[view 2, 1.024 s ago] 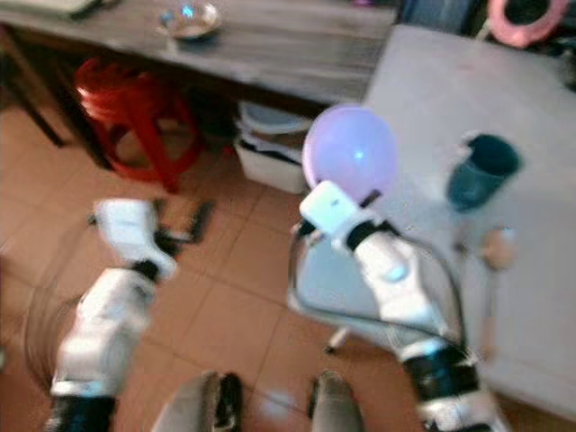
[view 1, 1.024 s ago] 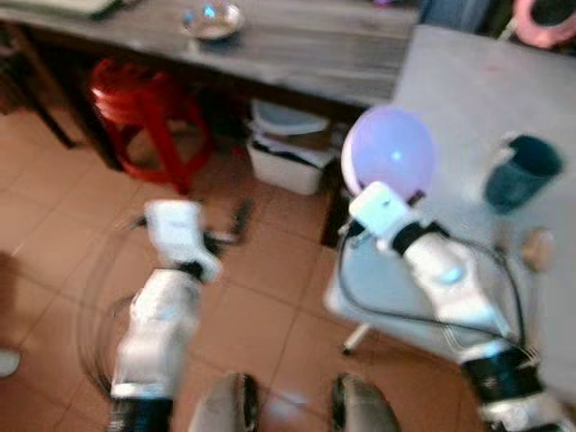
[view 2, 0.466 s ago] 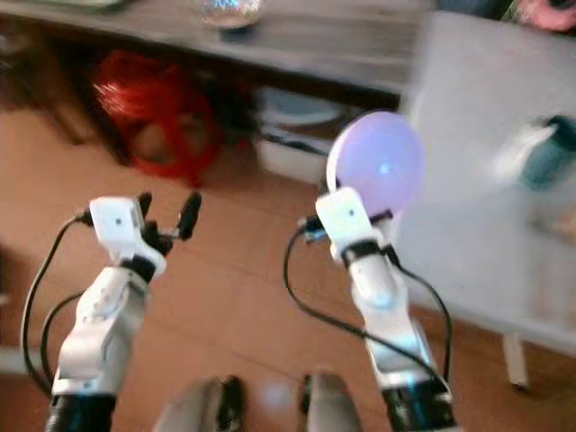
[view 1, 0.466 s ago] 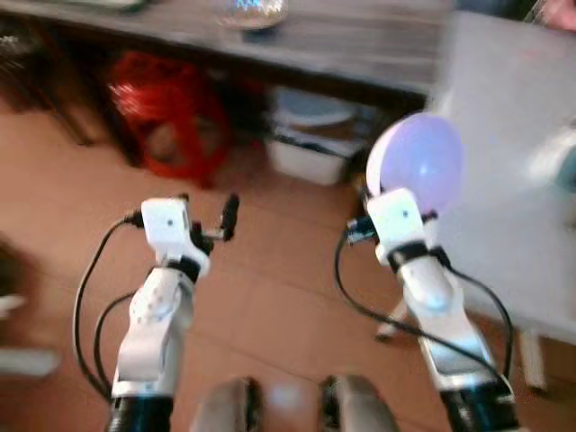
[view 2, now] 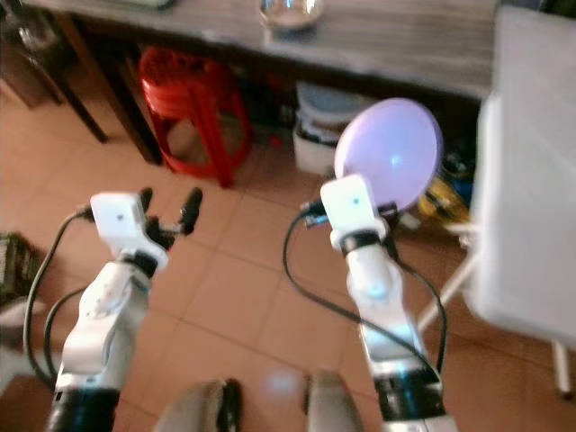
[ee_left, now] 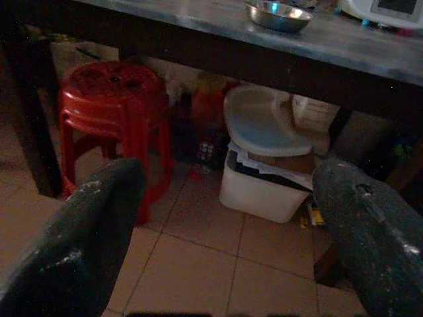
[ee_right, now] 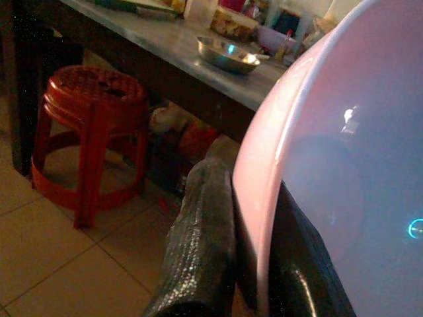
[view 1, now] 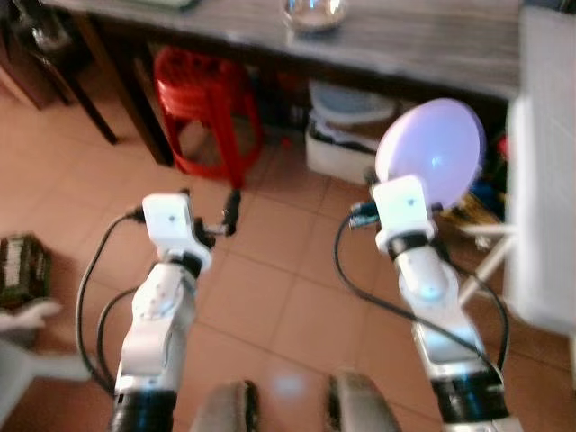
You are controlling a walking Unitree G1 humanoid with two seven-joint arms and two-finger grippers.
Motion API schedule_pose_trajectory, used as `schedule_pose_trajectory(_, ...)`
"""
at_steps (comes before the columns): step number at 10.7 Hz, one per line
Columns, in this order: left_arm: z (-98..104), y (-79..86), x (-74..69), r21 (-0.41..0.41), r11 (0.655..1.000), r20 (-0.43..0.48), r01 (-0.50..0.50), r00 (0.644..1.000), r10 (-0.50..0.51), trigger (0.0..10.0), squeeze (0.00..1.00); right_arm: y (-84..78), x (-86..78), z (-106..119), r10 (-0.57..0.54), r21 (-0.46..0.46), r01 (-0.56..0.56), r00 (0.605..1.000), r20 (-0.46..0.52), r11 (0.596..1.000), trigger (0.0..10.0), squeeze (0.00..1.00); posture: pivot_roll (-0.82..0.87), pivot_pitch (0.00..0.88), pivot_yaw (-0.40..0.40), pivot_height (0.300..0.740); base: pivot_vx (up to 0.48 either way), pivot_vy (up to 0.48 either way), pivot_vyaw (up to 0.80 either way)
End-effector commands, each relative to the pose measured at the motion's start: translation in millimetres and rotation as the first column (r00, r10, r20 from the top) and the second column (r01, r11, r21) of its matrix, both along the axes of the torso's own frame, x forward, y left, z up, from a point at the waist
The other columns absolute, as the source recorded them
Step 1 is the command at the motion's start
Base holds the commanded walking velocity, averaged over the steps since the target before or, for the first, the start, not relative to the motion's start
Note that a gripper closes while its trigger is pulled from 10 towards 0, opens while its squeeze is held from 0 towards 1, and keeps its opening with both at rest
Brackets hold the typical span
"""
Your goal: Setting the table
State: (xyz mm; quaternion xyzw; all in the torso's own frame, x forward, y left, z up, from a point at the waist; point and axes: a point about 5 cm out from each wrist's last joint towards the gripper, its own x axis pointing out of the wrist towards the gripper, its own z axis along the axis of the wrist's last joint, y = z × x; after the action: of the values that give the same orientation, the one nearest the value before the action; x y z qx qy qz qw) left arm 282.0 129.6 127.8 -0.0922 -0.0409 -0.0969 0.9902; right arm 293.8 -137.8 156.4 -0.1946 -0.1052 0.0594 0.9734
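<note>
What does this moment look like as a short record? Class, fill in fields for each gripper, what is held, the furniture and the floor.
Right gripper: shut on the rim of the bowl, raised in front of the robot
Held item: lilac bowl, tilted up on edge
Left gripper: open, holding nothing, above the floor
Dark table: ahead, metal bowl on top
Under the table: red stool, white bin
White table: on the robot's right
Floor: terracotta tiles

Grey wooden table (view 1: 432, 40) carries 1 metal bowl (view 1: 314, 13); red stool (view 1: 202, 103) on tiled floor (view 1: 279, 297).
</note>
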Motion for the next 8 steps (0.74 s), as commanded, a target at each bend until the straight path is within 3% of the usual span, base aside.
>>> schedule_pose_trajectory(1, 0.5, -6.5, -0.1, -0.006, 1.0, 0.003, 0.024, 1.0, -0.024, 10.0, 0.0, -6.6, 0.2, -3.0, -0.014, -0.006, 0.014, 1.0, -0.025, 1.0, 10.0, 0.0, -0.07, 0.187, 0.049, 0.74, 0.439, 0.0, 0.0)
schedule_pose_trajectory(4, 7.9, -10.0, 4.6, -0.011, 0.999, 0.03, 0.036, 0.999, -0.035, 10.0, 0.0, 0.1, -1.8, 5.9, 0.051, 0.05, -0.051, 0.999, 0.007, 0.997, 10.0, 0.0, -0.07, 0.192, 0.051, 0.74, 0.445, 0.0, 0.0)
schedule_pose_trajectory(6, 9.0, -12.1, 5.4, -0.007, 1.0, 0.037, 0.031, 0.999, -0.03, 10.0, 0.0, 3.9, -1.9, 23.6, 0.071, -0.007, -0.071, 0.992, 0.107, 0.997, 10.0, 0.0, -0.07, 0.191, 0.051, 0.74, 0.448, 0.0, 0.0)
schedule_pose_trajectory(8, 11.6, -16.9, 4.9, -0.015, 0.999, 0.051, 0.052, 0.997, -0.052, 10.0, 0.0, 4.8, 0.6, 30.1, 0.059, -0.027, -0.056, 0.989, 0.136, 0.998, 10.0, 0.0, -0.07, 0.19, 0.05, 0.74, 0.471, 0.0, 0.0)
